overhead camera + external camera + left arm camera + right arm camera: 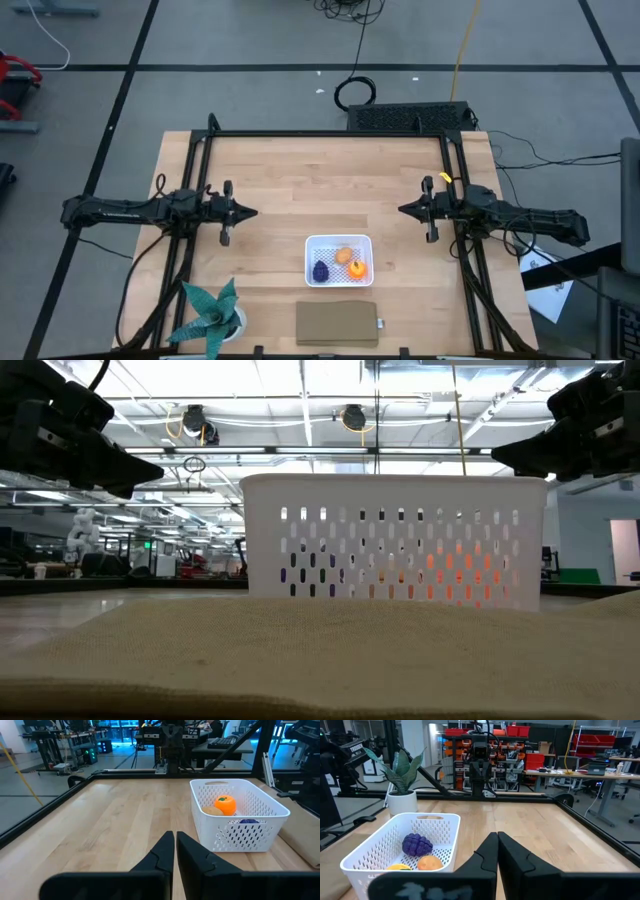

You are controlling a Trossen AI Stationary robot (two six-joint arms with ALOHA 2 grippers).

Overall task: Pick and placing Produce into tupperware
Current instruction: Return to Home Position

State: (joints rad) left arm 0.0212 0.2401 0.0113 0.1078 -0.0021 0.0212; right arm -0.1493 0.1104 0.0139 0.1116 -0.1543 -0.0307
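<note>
The white perforated tupperware [339, 259] stands on the table's near middle. Inside it lie the dark purple piece [321, 271], the tan-yellow piece [344, 255] and the bright orange piece [358, 269]; they also show as purple [416, 844], tan [429, 863] and orange [225, 804]. My left gripper [253, 213] hovers at the table's left side, shut, empty. My right gripper [402, 209] hovers at the right side, shut, empty. Both are well apart from the tupperware [235, 815].
A flat tan-brown slab [337, 323] lies at the near edge, just in front of the tupperware. A teal spiky plant in a white pot [212, 318] stands at the near left corner. Bare wood lies between the arms and toward the far edge.
</note>
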